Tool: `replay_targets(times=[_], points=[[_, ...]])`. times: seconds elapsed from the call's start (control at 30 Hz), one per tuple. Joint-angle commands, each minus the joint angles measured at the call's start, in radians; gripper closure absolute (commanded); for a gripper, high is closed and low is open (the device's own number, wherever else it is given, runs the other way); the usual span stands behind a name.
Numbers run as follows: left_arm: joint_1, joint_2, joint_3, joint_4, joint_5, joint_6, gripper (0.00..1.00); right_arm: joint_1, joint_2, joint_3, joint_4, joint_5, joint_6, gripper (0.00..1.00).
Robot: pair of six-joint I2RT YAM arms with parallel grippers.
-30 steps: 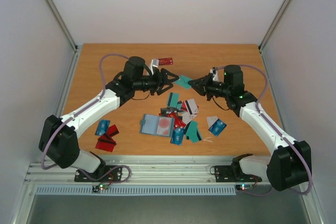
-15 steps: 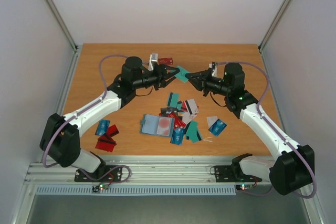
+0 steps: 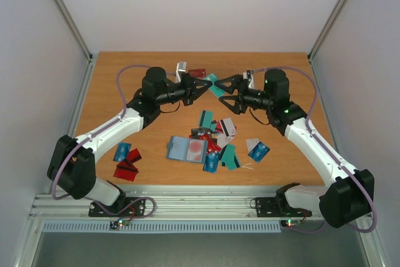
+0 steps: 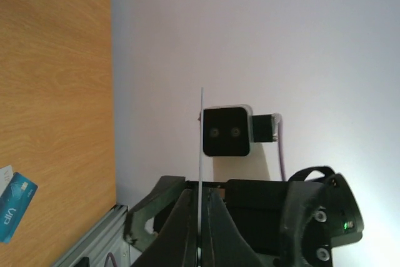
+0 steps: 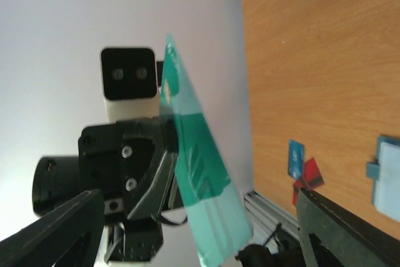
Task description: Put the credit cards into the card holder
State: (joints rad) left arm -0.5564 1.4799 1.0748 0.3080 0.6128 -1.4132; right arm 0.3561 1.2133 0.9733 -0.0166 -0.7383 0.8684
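a: the left jaws are seen clamped tight on a teal card (image 5: 194, 154), which is held up in the air over the far part of the counter (image 3: 112, 92).
b: and the right jaws are spread wide, one finger to each side of that card, with nothing gripped.
a: the card holder (image 3: 186, 149) is laid open on the counter, nearer the bases.
b: the other credit cards (image 3: 219, 148) are scattered just beside it, a few well off to its left.

Top view: high, near side, down on table (image 3: 106, 92). Wrist views: close, rolled sideways, facing each other.
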Motion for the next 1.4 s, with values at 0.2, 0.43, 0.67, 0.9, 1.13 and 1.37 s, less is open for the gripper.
replay_targets(times=[0.2, 0.43, 0.67, 0.9, 1.13, 1.37], points=[[0.08, -0.01, -0.009, 0.007, 0.387, 0.063, 1.0, -0.082, 0.072, 0.216, -0.6, -0.388, -0.667, 0.25], [0.084, 0.003, 0.025, -0.028, 0.559, 0.109, 1.0, -0.08, 0.107, 0.234, -0.58, -0.493, -0.679, 0.43], [0.084, 0.01, 0.047, -0.077, 0.62, 0.159, 1.0, -0.071, 0.117, 0.239, -0.532, -0.54, -0.641, 0.64], [0.084, 0.018, 0.048, -0.089, 0.634, 0.177, 1.0, -0.05, 0.119, 0.222, -0.45, -0.551, -0.573, 0.75], [0.082, 0.028, 0.046, -0.099, 0.636, 0.189, 1.0, -0.017, 0.133, 0.207, -0.402, -0.547, -0.539, 0.98], [0.09, -0.005, 0.163, -0.742, 0.464, 0.56, 0.56, -0.012, 0.13, 0.17, -0.5, -0.441, -0.609, 0.99]])
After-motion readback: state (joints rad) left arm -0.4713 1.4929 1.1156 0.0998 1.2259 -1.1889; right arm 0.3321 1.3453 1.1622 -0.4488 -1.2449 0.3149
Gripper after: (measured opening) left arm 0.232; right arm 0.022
